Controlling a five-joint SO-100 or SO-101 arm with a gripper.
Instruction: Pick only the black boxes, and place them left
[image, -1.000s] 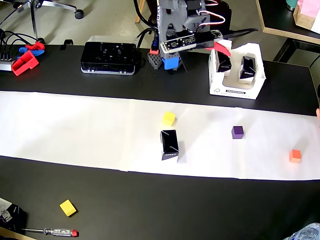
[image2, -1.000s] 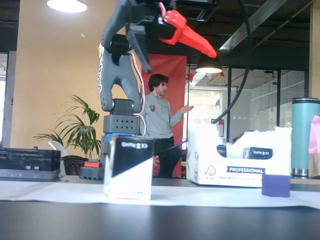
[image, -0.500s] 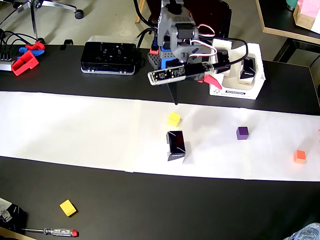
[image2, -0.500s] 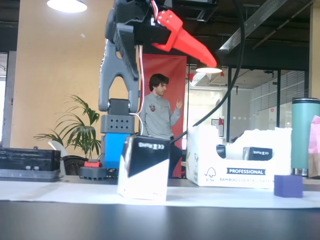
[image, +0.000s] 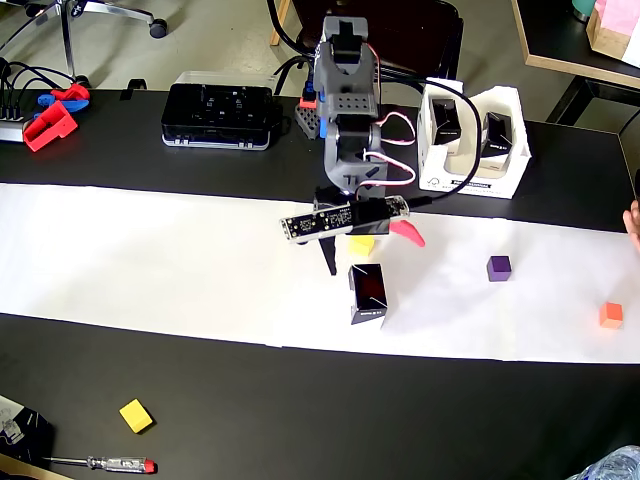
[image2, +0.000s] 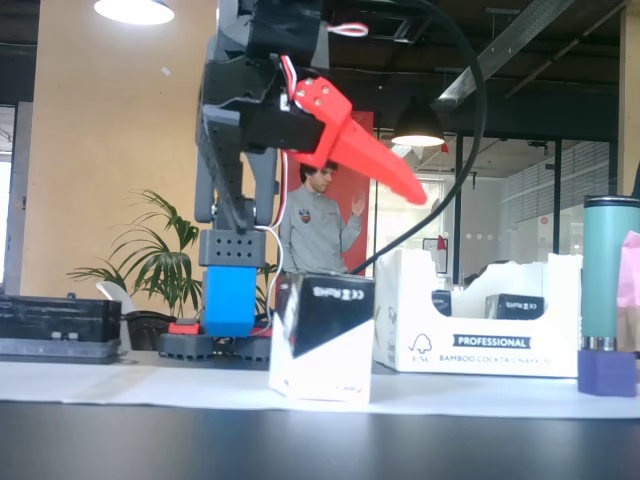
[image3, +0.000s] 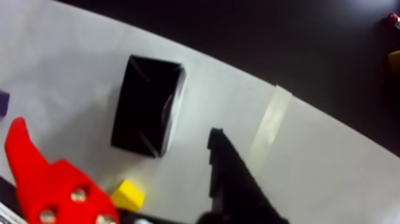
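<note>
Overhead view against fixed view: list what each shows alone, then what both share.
Only the overhead view shows the orange cube, the yellow cube on the dark table and the red-handled screwdriver. Only the fixed view shows a person in the background. Both show a teal bottle, the black box on the white paper, the open gripper and the white carton tray.

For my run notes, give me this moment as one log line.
gripper: open, empty, above paper | black box: on paper, ungrasped | two black boxes: in white carton | yellow cube: under gripper
</note>
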